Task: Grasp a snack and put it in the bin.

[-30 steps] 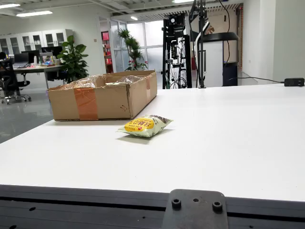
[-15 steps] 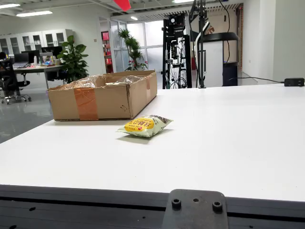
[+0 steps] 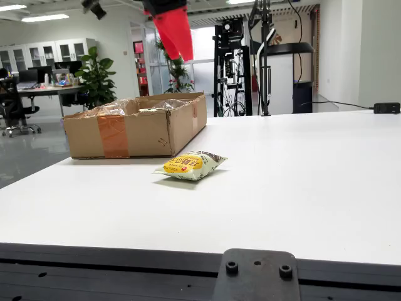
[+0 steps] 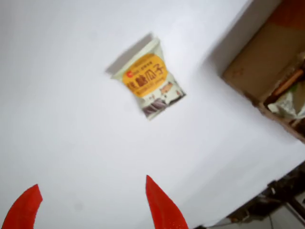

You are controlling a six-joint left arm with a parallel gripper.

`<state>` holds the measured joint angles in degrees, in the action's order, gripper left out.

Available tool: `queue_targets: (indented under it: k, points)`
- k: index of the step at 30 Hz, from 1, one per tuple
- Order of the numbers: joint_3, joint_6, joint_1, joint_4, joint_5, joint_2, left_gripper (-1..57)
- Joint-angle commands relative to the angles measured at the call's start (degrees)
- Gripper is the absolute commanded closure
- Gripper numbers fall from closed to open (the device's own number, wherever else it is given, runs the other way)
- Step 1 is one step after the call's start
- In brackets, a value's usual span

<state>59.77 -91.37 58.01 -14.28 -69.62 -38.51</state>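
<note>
In the fixed view, the snack packet lies flat on the white table, just in front of the cardboard box — near it, not touching. The red gripper hangs high above the box.

In the gripper's own view, the two red fingers stand wide apart with nothing between them. The packet lies far ahead on the bare table, and the box corner shows at the right. The packet looks light, soft and puffy, likely slippery — best pinched across its middle.

Open office: potted plant, desks, glass walls, ceiling strip lights.
</note>
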Motion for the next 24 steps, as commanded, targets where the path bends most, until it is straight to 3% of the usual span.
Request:
queue_targets:
  k: [1,9,24]
  points:
    - [-7.3,1.4,-1.1,0.0,-1.6,-6.1,14.5]
    - [-16.2,1.4,-4.5,-0.1,-2.7,-15.3,10.8]
    - [-22.1,1.4,-9.8,0.1,-3.1,-26.0,9.1]
